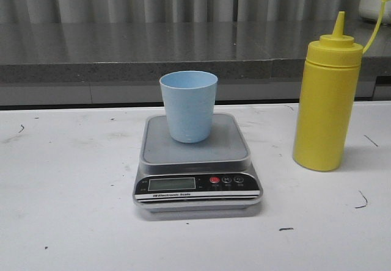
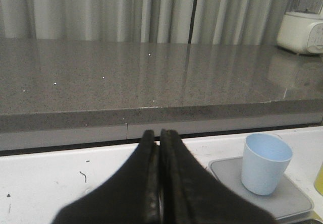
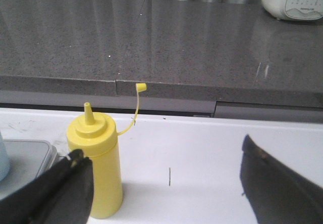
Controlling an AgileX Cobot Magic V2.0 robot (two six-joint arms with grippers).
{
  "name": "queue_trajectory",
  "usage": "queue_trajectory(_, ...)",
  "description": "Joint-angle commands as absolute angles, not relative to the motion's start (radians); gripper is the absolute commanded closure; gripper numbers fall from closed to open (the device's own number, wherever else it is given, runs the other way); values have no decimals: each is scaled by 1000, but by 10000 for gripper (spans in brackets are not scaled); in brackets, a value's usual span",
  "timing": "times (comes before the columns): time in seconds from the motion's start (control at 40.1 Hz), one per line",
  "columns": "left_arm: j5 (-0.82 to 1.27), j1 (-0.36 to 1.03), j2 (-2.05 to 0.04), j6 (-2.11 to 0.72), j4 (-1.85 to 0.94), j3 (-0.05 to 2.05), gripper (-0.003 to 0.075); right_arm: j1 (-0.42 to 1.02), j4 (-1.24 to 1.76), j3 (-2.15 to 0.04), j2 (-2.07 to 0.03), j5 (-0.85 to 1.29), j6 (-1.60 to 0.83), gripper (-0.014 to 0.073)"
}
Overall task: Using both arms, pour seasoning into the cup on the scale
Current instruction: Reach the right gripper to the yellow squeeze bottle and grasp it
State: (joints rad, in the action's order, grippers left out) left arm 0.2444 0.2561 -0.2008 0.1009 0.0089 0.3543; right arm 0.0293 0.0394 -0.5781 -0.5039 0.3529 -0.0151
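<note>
Yellow plastic is our first target: the bottle (image 1: 327, 100) stands upright on the white table (image 1: 67, 210), well to the right of the scale (image 1: 197, 161), its nozzle uncapped and the cap dangling on its strap (so nothing needs opening). The cup (image 1: 188, 105) sits upright on the scale's platform, toward the back edge, and looks empty from what we can see.

We judge the step in hand to be the grasp on the bottle, with nothing lifted yet. To do it well, we should close around the middle of the body, squarely and gently, since soft plastic will squirt if squeezed hard. The other arm could steady the cup, which looks light enough to tip.

Our right claw (image 3: 166, 183) is spread wide and holds nothing; the bottle stands just beside one finger, not clearly between the two. Our left claw (image 2: 160, 148) is pressed together, empty, beside the scale.
</note>
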Motion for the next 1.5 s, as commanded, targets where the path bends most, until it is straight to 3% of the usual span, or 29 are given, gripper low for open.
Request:
queue_trajectory(0.0,156,253,-200,111,0,382,740,27,82,-614,-602,160,-16,-16)
queue_trajectory(0.324,156,253,-200,111,0,381,740,219,131,-593,-901,-94,-16,-16)
queue_trajectory(0.574,156,253,-200,111,0,381,740,327,151,-409,-1039,-336,-16,-16)
queue_trajectory(0.773,156,253,-200,111,0,381,740,332,184,-303,-1169,-572,-16,-16)
queue_trajectory(1.073,156,253,-200,111,0,381,740,332,183,-307,-1419,-810,32,-16)
queue_trajectory(1.472,156,253,-200,111,0,381,740,332,176,-312,-1747,-1287,153,-16)
